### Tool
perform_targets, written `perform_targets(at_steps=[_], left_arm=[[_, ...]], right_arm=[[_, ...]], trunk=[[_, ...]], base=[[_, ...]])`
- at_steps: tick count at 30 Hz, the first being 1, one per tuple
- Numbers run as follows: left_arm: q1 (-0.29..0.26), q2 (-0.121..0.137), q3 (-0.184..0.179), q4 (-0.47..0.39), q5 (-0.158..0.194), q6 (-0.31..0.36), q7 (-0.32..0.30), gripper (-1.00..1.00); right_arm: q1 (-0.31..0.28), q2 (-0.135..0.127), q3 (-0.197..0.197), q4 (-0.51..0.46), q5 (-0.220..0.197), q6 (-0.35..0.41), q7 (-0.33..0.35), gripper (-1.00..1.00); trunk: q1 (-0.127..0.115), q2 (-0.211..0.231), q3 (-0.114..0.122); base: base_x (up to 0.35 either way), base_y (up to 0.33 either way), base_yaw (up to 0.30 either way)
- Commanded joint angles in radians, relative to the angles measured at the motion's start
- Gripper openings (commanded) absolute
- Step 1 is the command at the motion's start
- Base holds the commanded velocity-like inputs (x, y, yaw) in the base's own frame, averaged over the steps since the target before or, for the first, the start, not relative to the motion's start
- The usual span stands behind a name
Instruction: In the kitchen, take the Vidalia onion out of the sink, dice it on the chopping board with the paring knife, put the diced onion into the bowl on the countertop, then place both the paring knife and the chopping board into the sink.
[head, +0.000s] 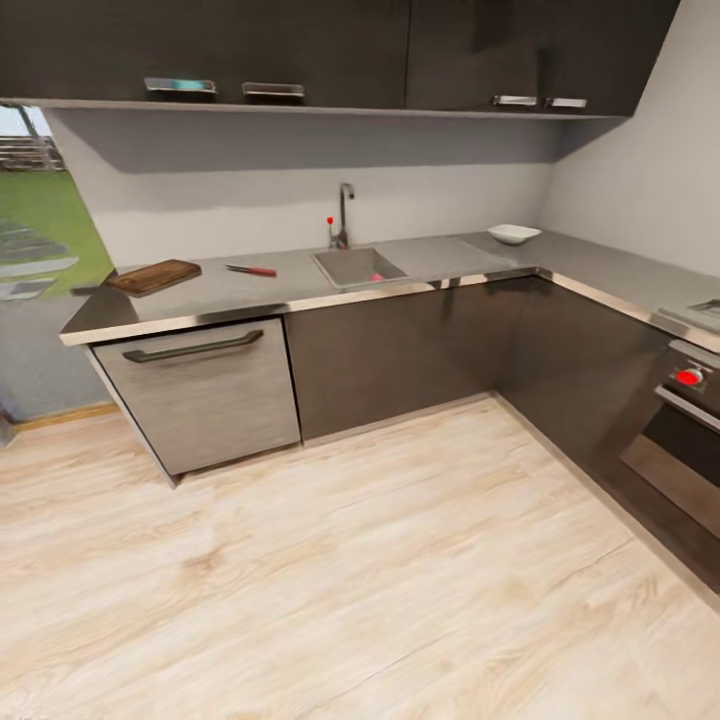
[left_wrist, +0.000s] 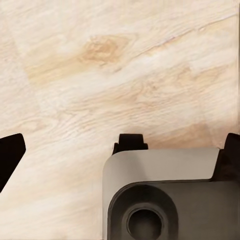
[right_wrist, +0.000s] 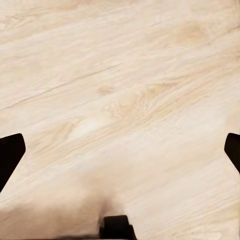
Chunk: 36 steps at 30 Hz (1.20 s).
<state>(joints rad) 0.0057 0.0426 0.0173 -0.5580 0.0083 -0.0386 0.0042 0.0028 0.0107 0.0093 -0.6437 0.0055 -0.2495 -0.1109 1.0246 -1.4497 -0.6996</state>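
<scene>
While both grippers, left (left_wrist: 120, 150) and right (right_wrist: 120, 150), hung spread apart and empty over pale wood floor (head: 350, 580), the grey glossy countertop (head: 250, 290) lay far off; its steel sink (head: 358, 266) held the small pinkish Vidalia onion (head: 377, 277), probably light, firm and slippery, best pinched across its middle.

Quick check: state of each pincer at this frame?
Left pincer: open, fingers spread wide, nothing between them, wood floor below.
Right pincer: open, empty, also over floor.
</scene>
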Motion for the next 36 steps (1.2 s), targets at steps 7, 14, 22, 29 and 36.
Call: perform_targets(at_steps=[7, 14, 22, 29, 36], left_arm=[[0.000, 0.000, 0.001, 0.000, 0.001, -0.001, 0.000, 1.00], [0.000, 0.000, 0.001, 0.001, 0.001, -0.001, 0.000, 1.00], [0.000, 0.000, 0.001, 0.001, 0.001, -0.001, 0.000, 1.00], [0.000, 0.000, 0.001, 0.001, 0.001, -0.001, 0.000, 1.00], [0.000, 0.000, 0.000, 0.001, 0.001, -0.001, 0.000, 1.00]], right_arm=[[0.000, 0.000, 0.001, -0.001, 0.001, -0.003, -0.004, 1.00], [0.000, 0.000, 0.001, -0.001, 0.001, -0.003, -0.004, 1.00], [0.000, 0.000, 0.001, -0.001, 0.001, -0.002, -0.004, 1.00], [0.001, 0.000, 0.001, -0.001, 0.001, -0.002, -0.004, 1.00], [0.000, 0.000, 0.001, -0.001, 0.001, -0.002, -0.004, 1.00]], trunk=[[0.000, 0.000, 0.004], [0.000, 0.000, 0.008], [0.000, 0.000, 0.013], [0.000, 0.000, 0.017], [0.000, 0.000, 0.021]], base=[[0.204, -0.221, 0.269], [0.204, -0.220, 0.269], [0.210, -0.221, 0.269], [0.216, -0.222, 0.269], [0.218, -0.223, 0.269]])
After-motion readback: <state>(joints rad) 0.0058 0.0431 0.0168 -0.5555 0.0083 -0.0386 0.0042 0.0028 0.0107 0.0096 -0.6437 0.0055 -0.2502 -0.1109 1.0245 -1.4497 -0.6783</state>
